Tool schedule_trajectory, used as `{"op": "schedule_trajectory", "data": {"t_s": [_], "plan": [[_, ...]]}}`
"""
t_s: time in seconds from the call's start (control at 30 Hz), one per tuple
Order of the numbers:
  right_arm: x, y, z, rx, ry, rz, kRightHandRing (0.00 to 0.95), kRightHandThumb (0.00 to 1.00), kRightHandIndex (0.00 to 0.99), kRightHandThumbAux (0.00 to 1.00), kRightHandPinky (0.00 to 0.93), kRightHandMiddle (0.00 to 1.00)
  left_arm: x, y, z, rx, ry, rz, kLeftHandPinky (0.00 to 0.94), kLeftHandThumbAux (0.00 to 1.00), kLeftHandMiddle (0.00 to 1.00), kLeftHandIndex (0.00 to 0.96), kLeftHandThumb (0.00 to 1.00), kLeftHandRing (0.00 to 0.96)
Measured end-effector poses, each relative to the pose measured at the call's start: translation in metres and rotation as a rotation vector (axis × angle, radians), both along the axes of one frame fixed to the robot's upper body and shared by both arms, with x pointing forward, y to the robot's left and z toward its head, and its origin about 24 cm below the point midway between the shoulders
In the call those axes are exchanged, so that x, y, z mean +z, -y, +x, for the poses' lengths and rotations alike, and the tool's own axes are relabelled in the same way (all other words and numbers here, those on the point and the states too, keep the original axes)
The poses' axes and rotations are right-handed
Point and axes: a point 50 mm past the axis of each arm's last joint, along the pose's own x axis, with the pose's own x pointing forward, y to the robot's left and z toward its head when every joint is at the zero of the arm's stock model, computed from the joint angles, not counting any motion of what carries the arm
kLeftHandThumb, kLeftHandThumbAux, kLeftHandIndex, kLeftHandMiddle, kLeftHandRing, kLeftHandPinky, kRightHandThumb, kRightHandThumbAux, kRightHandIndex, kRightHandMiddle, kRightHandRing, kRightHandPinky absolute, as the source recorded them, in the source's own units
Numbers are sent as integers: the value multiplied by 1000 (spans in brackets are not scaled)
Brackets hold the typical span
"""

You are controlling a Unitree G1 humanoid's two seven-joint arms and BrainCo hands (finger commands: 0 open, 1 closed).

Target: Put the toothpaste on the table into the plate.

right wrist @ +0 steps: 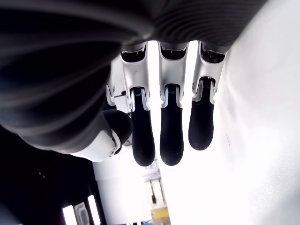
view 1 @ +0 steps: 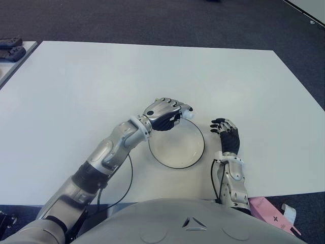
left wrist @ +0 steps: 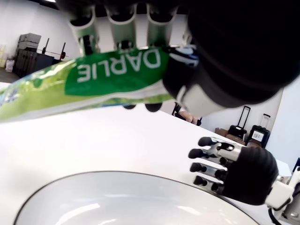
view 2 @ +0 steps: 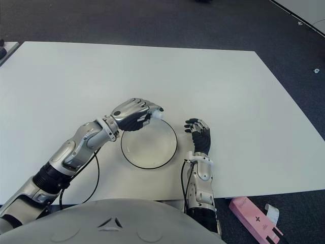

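Note:
My left hand [view 1: 165, 113] is curled around a green and white toothpaste tube [left wrist: 93, 82], holding it over the far rim of the round white plate [view 1: 177, 161]. The tube's white cap [view 1: 188, 113] pokes out past the fingers toward the right. In the left wrist view the tube lies flat across the fingers, above the plate's rim [left wrist: 117, 176]. My right hand [view 1: 226, 133] shows just right of the plate, fingers relaxed and holding nothing.
The white table [view 1: 152, 71] spreads wide behind the plate. Dark devices [view 1: 11, 48] lie on a second surface at the far left. A pink box [view 1: 271, 216] lies on the floor near the front right corner. A black cable [view 1: 129, 175] loops beside my left arm.

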Motion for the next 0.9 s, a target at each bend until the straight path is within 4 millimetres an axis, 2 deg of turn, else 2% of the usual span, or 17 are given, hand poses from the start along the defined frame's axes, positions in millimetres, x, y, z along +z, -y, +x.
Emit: {"op": "schedule_trajectory", "data": {"t_s": [0.2,0.5,0.73,0.83,0.9], "plan": [[0,0,0,-3,-2,2,491,708,428,723,502,486,-5,3,-2,-32,7,30,867,698,888,443,745,884],[1,0,-1,-3,-3,2,490,708,428,723,500,486,-32,7,-12,-59,-62,78,891,698,890,443,745,889],[0,0,-1,-3,-3,2,490,707,428,722,502,490,-32,2,-21,-43,-96,55,890,698,882,443,742,888],[0,0,-1,-2,-3,2,490,707,428,722,503,491,-28,-4,-29,-39,-120,27,875,699,875,443,740,882],[0,0,-1,-2,-4,2,491,707,429,721,503,493,-25,-8,-33,-35,-145,-3,791,697,821,440,734,827]]}}
